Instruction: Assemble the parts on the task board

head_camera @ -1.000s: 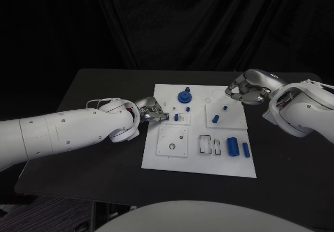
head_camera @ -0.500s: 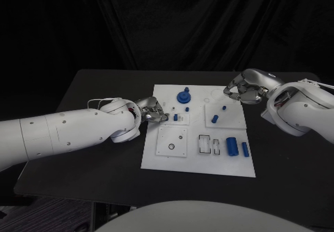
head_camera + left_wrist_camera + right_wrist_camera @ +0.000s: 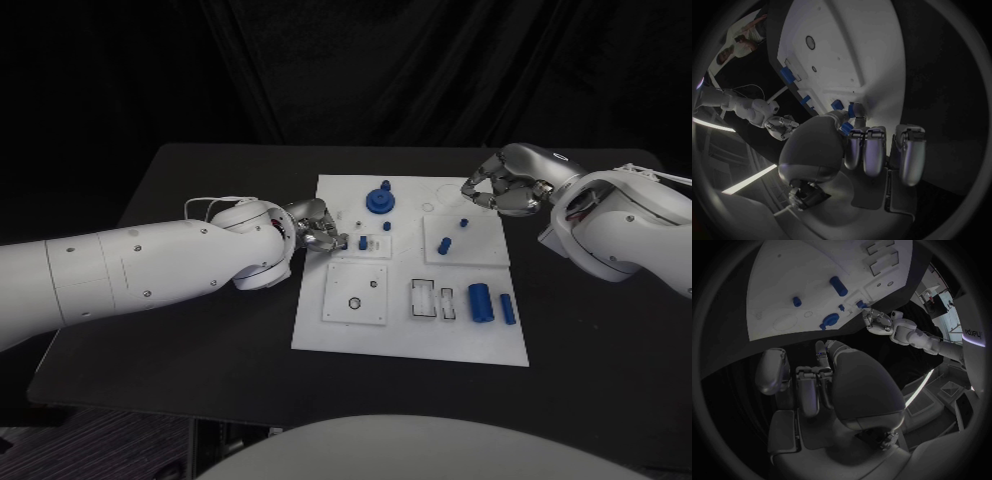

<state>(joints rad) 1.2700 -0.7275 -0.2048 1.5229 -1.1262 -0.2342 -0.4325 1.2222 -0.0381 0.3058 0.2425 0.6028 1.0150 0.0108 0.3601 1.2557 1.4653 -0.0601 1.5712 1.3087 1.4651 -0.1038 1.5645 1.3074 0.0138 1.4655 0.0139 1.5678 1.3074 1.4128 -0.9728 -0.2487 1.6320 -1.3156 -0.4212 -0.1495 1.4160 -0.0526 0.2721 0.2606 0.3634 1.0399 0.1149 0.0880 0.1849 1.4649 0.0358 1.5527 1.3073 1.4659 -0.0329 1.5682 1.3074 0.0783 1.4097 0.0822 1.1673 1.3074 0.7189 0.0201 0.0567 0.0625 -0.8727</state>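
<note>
The task board (image 3: 410, 330), a white plate, lies in the middle of the black surface (image 3: 188, 330). Blue parts sit across it: a round stepped piece with a peg just behind it at the far middle, a small peg (image 3: 364, 242) in the left-hand oblong tile, a short cylinder (image 3: 446, 244) and a smaller stud (image 3: 464, 223) on the right tile, and two long cylinders (image 3: 482, 302) lying side by side near the right edge. The near-left tile with its holes and the two rectangular slots beside it look unfilled (so most of the assembly seems still ahead).

The left robot hand (image 3: 317, 232) sits at the board's left edge, just beside the small peg. In the left wrist view its fingers (image 3: 867, 150) are curled close over the edge, with blue pieces right at the fingertips; whether it actually grips one I cannot tell. Over the last second it has barely shifted, edging slightly toward the far side while the arm rolls a little.

The right robot hand (image 3: 500, 187) hovers at the far right corner of the board, fingers curled in with nothing visible between them. It has held still over the corner.
</note>
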